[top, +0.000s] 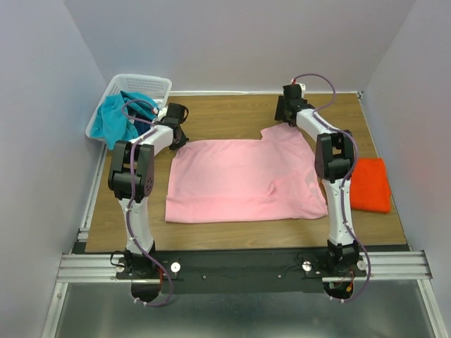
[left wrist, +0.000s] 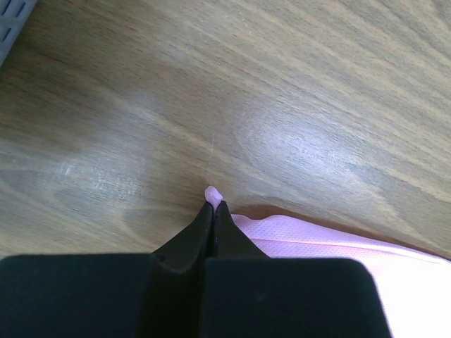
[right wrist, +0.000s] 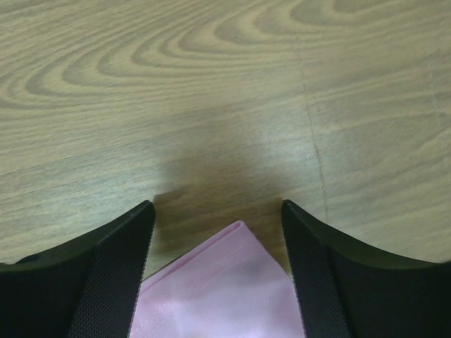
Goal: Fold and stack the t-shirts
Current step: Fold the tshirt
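At the far left a white basket holds a teal garment, part of which hangs over its rim. Just right of it, the left gripper has its fingers pressed together on the far-left corner of the pink t-shirt, which lies spread flat across the middle of the wooden table. At the shirt's far-right corner the right gripper stands with fingers apart, the pink corner lying between them unclamped. A folded orange t-shirt rests near the table's right edge.
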Available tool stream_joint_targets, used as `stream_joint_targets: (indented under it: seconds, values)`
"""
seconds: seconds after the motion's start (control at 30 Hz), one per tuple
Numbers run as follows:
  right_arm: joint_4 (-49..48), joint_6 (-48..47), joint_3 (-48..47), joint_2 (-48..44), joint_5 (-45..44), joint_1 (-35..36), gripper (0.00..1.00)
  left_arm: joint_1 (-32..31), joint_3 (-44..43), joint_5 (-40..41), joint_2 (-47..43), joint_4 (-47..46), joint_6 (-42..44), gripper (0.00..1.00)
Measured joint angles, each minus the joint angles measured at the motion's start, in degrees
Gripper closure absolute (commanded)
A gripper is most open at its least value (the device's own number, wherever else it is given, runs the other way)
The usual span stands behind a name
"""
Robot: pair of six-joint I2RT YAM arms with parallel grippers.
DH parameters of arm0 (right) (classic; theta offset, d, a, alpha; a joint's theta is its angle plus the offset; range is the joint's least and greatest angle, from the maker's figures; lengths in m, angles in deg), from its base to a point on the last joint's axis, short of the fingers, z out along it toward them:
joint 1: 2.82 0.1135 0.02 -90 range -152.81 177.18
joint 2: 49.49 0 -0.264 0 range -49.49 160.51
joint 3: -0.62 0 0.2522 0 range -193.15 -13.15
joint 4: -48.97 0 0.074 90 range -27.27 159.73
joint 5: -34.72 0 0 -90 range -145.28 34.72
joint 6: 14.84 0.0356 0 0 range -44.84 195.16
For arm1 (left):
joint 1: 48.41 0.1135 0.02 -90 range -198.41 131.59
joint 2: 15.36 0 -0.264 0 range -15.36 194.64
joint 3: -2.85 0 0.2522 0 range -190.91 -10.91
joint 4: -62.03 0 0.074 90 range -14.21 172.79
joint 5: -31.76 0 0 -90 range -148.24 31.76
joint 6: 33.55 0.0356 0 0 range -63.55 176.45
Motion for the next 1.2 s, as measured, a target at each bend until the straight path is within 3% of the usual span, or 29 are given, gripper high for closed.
stream_joint_targets:
  seconds: [0.03, 0.17, 0.33, 0.43, 0.47, 0.73, 1.2]
  values:
    - [-0.46, 0.24, 0.72, -0.28, 0.0, 0.0, 0.26, 0.0, 0.0, 0.0, 0.0, -0.02, 0.0, 1.0]
    - [-1.53, 0.66, 2.25, -1.01, -0.04, 0.0, 0.51, 0.0, 0.0, -0.04, 0.0, -0.02, 0.0, 1.0]
    - [-1.92, 1.14, 3.85, -2.01, -0.15, 0.0, 0.73, -0.02, 0.07, -0.11, -0.11, -0.02, 0.0, 1.0]
    - [-1.75, 0.9, 4.83, -2.69, -0.81, 0.0, 0.97, -0.02, 0.11, -0.15, -0.55, 0.0, 0.0, 1.0]
    - [-1.73, 1.05, 5.05, -2.84, -1.05, 0.0, 0.99, -0.02, 0.11, -0.15, -0.66, 0.0, 0.0, 1.0]
    - [0.5, 0.7, 8.07, -6.47, -1.51, 0.0, 0.99, -0.46, 0.22, -0.35, -2.27, 0.02, -0.02, 1.0]
    - [-4.11, 1.36, 33.16, -35.23, 0.68, 0.44, 0.99, -2.01, 7.67, -0.39, -12.04, -0.96, -0.42, 1.0]
